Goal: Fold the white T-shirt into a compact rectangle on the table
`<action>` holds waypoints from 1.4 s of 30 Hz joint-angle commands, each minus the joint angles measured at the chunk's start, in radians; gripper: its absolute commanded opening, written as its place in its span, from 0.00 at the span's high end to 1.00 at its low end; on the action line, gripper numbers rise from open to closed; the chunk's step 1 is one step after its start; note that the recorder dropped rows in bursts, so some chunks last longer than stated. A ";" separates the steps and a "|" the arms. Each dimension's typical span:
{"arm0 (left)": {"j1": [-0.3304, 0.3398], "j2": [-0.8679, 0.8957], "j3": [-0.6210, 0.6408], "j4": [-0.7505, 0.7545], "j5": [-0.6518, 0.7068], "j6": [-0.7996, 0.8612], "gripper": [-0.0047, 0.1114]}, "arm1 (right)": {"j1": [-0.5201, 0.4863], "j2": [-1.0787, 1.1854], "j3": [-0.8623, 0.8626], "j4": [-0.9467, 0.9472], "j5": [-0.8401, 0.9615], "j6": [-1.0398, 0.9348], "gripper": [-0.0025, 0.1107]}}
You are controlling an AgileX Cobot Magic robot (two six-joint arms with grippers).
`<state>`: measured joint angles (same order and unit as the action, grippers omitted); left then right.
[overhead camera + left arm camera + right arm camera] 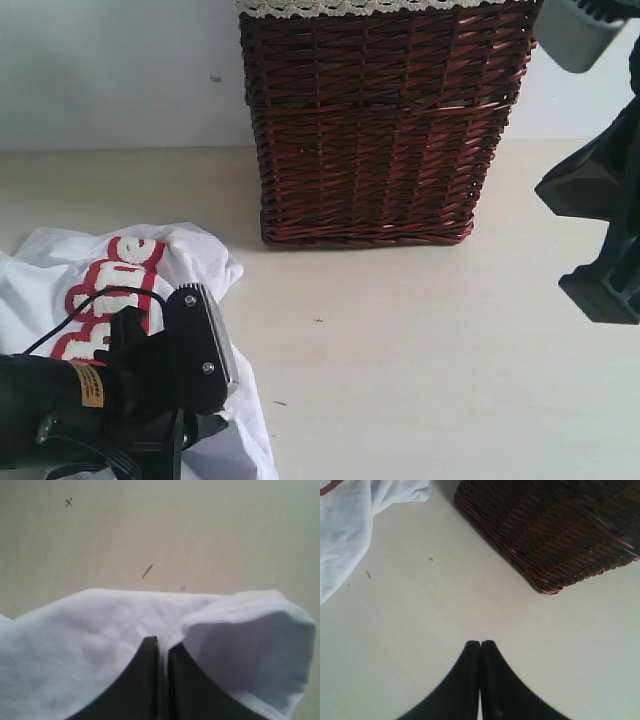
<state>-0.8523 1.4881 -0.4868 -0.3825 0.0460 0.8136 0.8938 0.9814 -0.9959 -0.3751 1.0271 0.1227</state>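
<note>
Two grippers were seen, and only one was busy. The left gripper point(161, 647) was pinched tight on an edge of the white T-shirt point(100, 645), with a thin bit of cloth caught between the closed black tips. The shirt lay rumpled on the table point(420, 340) at the near left, with part of its red-edged lettering point(105, 290) showing. The dark wicker basket point(380, 120) stood at the back by the wall, near the shirt but not touching it. The right gripper point(480, 647) was shut on nothing and hung over bare table, apart from the shirt.

For this step to go well, the pinched edge should probably be lifted slowly and kept low, so the cloth is not pulled out of the tips. The edge could then be carried across the shirt in a straight line, so the fold comes out flat. The basket should be kept clear of
</note>
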 commanded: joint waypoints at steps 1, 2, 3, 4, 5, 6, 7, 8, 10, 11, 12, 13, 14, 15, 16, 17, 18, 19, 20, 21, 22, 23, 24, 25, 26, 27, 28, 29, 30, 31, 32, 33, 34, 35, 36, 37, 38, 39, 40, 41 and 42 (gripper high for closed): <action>-0.004 -0.036 -0.036 0.017 0.059 -0.005 0.96 | 0.002 -0.004 0.002 0.002 -0.009 0.006 0.98; -0.004 -0.053 -0.046 0.017 0.070 -0.006 0.96 | 0.002 -0.004 0.002 0.002 -0.007 0.006 0.98; -0.004 -0.080 -0.060 0.017 0.078 -0.006 0.96 | 0.002 -0.004 0.002 0.002 -0.007 0.006 0.98; -0.004 -0.113 -0.073 0.017 0.080 -0.006 0.96 | 0.002 -0.004 0.002 0.002 -0.007 0.003 0.98; -0.002 -0.143 -0.084 0.017 0.080 -0.006 0.96 | 0.002 -0.004 0.002 0.002 -0.007 0.003 0.98; 0.007 -0.184 -0.100 0.020 0.077 -0.006 0.96 | 0.002 -0.004 0.002 0.002 -0.007 0.003 0.98; 0.020 -0.228 -0.118 0.020 0.077 -0.012 0.96 | 0.002 -0.004 0.002 0.002 -0.007 0.003 0.98; 0.036 -0.272 -0.131 0.020 0.077 -0.027 0.96 | 0.002 -0.004 0.002 0.002 -0.007 0.003 0.98; 0.088 -0.356 -0.160 0.020 0.083 -0.052 0.96 | 0.002 -0.004 0.002 0.005 -0.009 0.003 0.98; 0.117 -0.395 -0.169 0.020 0.095 -0.052 0.96 | 0.002 -0.004 0.002 0.015 -0.011 0.001 0.96; 0.148 -0.423 -0.171 0.020 0.107 -0.052 0.96 | 0.002 -0.004 0.002 0.031 -0.013 -0.017 0.95; 0.179 -0.454 -0.173 0.028 0.133 -0.052 0.96 | 0.002 -0.004 0.002 0.051 -0.017 -0.044 0.92; 0.210 -0.481 -0.176 0.047 0.173 -0.052 0.96 | 0.002 -0.004 0.002 0.101 -0.032 -0.088 0.87; 0.234 -0.501 -0.176 0.066 0.203 -0.052 0.96 | 0.002 -0.004 0.002 0.147 -0.046 -0.123 0.82; 0.262 -0.519 -0.176 0.091 0.247 -0.052 0.96 | 0.002 -0.004 0.002 0.224 -0.064 -0.164 0.77; 0.288 -0.533 -0.176 0.107 0.283 -0.052 0.96 | 0.002 0.000 0.002 0.325 -0.088 -0.242 0.70; 0.308 -0.539 -0.176 0.111 0.313 -0.052 0.96 | 0.002 0.009 0.002 0.441 -0.099 -0.303 0.65; 0.329 -0.548 -0.176 0.111 0.331 -0.054 0.96 | 0.002 0.020 0.002 0.540 -0.104 -0.379 0.61; 0.346 -0.550 -0.176 0.109 0.345 -0.054 0.96 | 0.002 0.044 0.002 0.686 -0.104 -0.450 0.55; 0.358 -0.550 -0.176 0.110 0.351 -0.054 0.96 | 0.002 0.065 0.005 0.768 -0.100 -0.511 0.52; 0.362 -0.550 -0.176 0.110 0.358 -0.054 0.96 | 0.002 0.087 0.011 0.840 -0.098 -0.552 0.51; 0.362 -0.550 -0.176 0.110 0.361 -0.054 0.96 | 0.002 0.124 0.023 0.920 -0.102 -0.604 0.50; 0.362 -0.550 -0.176 0.110 0.363 -0.054 0.96 | 0.002 0.153 0.033 0.955 -0.106 -0.622 0.50; 0.362 -0.550 -0.176 0.102 0.363 -0.054 0.96 | 0.013 0.193 0.045 0.972 -0.120 -0.626 0.50; 0.362 -0.550 -0.176 0.093 0.365 -0.054 0.96 | 0.032 0.235 0.055 0.967 -0.136 -0.621 0.50; 0.362 -0.550 -0.176 0.089 0.365 -0.054 0.96 | 0.052 0.277 0.061 0.963 -0.148 -0.616 0.50; 0.362 -0.550 -0.176 0.086 0.365 -0.054 0.96 | 0.082 0.319 0.061 0.963 -0.158 -0.616 0.50; 0.362 -0.550 -0.176 0.086 0.365 -0.054 0.96 | 0.115 0.360 0.061 0.963 -0.168 -0.616 0.50; 0.362 -0.550 -0.176 0.086 0.367 -0.054 0.96 | 0.144 0.387 0.061 0.968 -0.191 -0.616 0.50; 0.362 -0.550 -0.176 0.086 0.367 -0.054 0.96 | 0.180 0.416 0.059 0.972 -0.224 -0.616 0.50; 0.362 -0.550 -0.176 0.086 0.367 -0.054 0.96 | 0.216 0.442 0.059 0.970 -0.266 -0.616 0.50; 0.362 -0.550 -0.176 0.086 0.367 -0.054 0.96 | 0.248 0.459 0.059 0.964 -0.300 -0.616 0.50; 0.362 -0.550 -0.176 0.086 0.367 -0.054 0.96 | 0.273 0.478 0.059 0.948 -0.341 -0.594 0.50; 0.362 -0.550 -0.176 0.086 0.367 -0.054 0.96 | 0.293 0.496 0.059 0.921 -0.380 -0.546 0.50; 0.362 -0.550 -0.176 0.086 0.367 -0.054 0.96 | 0.306 0.513 0.061 0.892 -0.410 -0.497 0.50; 0.362 -0.550 -0.176 0.086 0.367 -0.054 0.96 | 0.321 0.532 0.061 0.855 -0.448 -0.430 0.50; 0.362 -0.550 -0.176 0.086 0.367 -0.054 0.96 | 0.336 0.552 0.061 0.819 -0.489 -0.365 0.50; 0.362 -0.550 -0.176 0.081 0.367 -0.054 0.96 | 0.352 0.577 0.061 0.787 -0.530 -0.316 0.50; 0.362 -0.550 -0.176 0.076 0.367 -0.054 0.96 | 0.364 0.597 0.061 0.760 -0.569 -0.290 0.50; 0.362 -0.550 -0.176 0.074 0.367 -0.054 0.96 | 0.375 0.624 0.061 0.746 -0.602 -0.270 0.50; 0.362 -0.550 -0.176 0.071 0.367 -0.054 0.96 | 0.384 0.650 0.061 0.734 -0.637 -0.246 0.50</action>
<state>-0.4931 0.9447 -0.6580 -0.2958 0.4173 0.7693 1.2516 1.5686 -0.9365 0.4133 0.4975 -0.2062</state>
